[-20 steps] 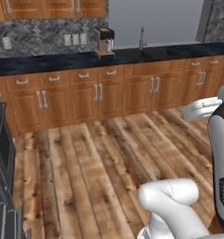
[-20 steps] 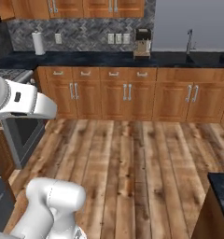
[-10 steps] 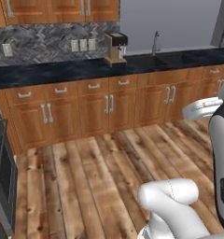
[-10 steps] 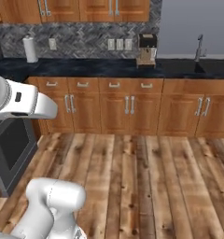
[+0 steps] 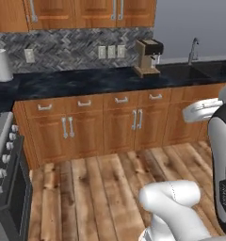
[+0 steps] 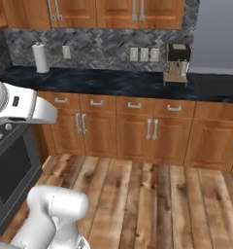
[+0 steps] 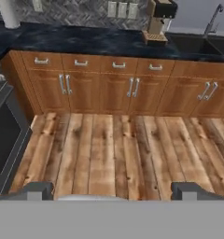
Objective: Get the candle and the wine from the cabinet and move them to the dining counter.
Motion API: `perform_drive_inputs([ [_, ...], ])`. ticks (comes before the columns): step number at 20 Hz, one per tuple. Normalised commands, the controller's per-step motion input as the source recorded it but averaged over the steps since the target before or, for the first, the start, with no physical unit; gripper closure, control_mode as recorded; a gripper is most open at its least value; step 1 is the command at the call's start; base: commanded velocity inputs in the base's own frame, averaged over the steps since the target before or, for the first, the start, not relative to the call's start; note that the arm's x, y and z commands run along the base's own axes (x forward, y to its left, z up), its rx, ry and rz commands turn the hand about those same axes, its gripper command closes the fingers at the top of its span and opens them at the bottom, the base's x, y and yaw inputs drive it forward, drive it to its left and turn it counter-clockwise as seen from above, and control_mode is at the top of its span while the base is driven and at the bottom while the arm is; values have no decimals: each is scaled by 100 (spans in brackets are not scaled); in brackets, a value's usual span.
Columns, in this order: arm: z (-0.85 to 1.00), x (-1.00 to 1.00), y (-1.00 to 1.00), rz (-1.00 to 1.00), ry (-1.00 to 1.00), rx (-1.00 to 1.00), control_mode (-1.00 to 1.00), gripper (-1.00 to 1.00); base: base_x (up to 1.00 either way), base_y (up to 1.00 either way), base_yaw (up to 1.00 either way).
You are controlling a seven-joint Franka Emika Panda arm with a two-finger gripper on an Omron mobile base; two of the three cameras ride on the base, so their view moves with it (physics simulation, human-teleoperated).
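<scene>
Orange-brown cabinet (image 6: pixel 138 12) doors hang shut above the black worktop (image 6: pixel 108 80), beside the coffee maker (image 6: pixel 177 64) and paper towel roll (image 6: pixel 40 57). Jaws of the gripper (image 7: pixel 113 189) stand fully open and empty. The hand looks down over the wooden floor (image 7: pixel 123 149) toward the base cabinets (image 7: pixel 118 88).

A black marbled table (image 5: pixel 86 81) carries a paper towel roll (image 5: pixel 2 64) at left and a coffee machine (image 5: pixel 148 57) beside the sink (image 5: pixel 199 70).
</scene>
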Motion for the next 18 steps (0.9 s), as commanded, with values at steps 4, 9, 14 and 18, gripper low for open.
perform_drive_inputs([
  [4, 0, 0, 0, 0, 0, 0, 100, -100, 100, 0, 65],
  [9, 0, 0, 0, 0, 0, 0, 100, -100, 99, 0, 78],
  [14, 0, 0, 0, 0, 0, 0, 100, -100, 90, 0, 82],
  [18, 0, 0, 0, 0, 0, 0, 100, -100, 95, 0, 80],
])
